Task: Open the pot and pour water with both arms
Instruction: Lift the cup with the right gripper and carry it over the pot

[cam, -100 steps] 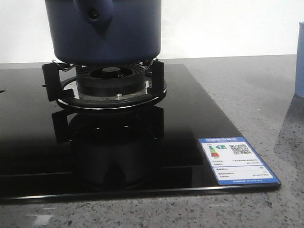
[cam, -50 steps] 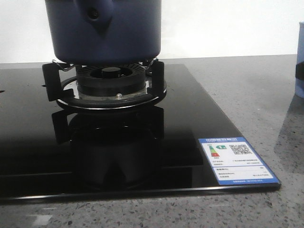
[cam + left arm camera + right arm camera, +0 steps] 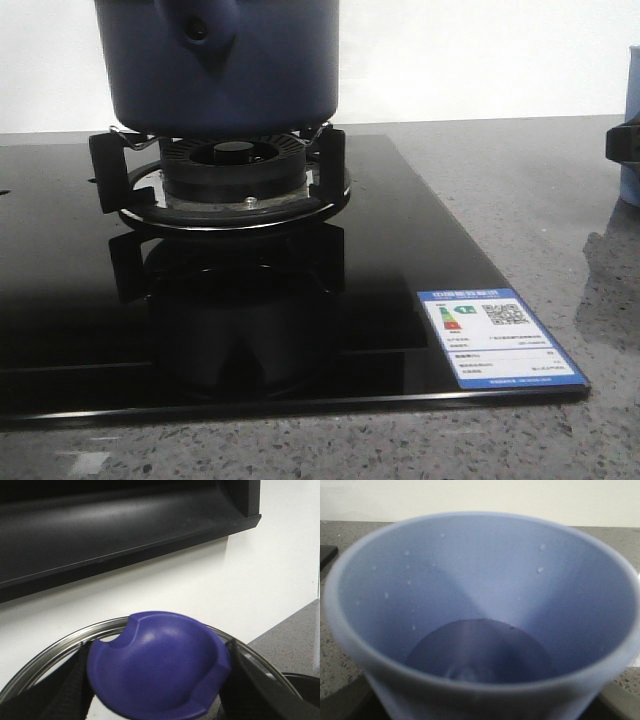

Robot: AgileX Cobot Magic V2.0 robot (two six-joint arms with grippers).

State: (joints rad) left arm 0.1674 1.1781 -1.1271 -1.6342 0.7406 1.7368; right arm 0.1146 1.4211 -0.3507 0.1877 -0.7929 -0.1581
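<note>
Kitchen: gas hob (image 3: 250,300), stone counter (image 3: 520,190)

Matte navy pot (image 3: 225,70), glossy black glass hob (image 3: 400,300), speckled stone counter (image 3: 540,190).

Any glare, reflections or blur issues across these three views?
Front view: glossy cooktop mirrors the burner; pot cropped at top. Left wrist view: lid knob soft, too close. Right wrist view: pale cup rim blurred, droplets visible inside.

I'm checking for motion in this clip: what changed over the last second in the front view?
A dark tool has come into sight at the right edge, moving leftward in front of the pale blue cup. The pot on the burner, the glass cooktop and its label stayed put.
</note>
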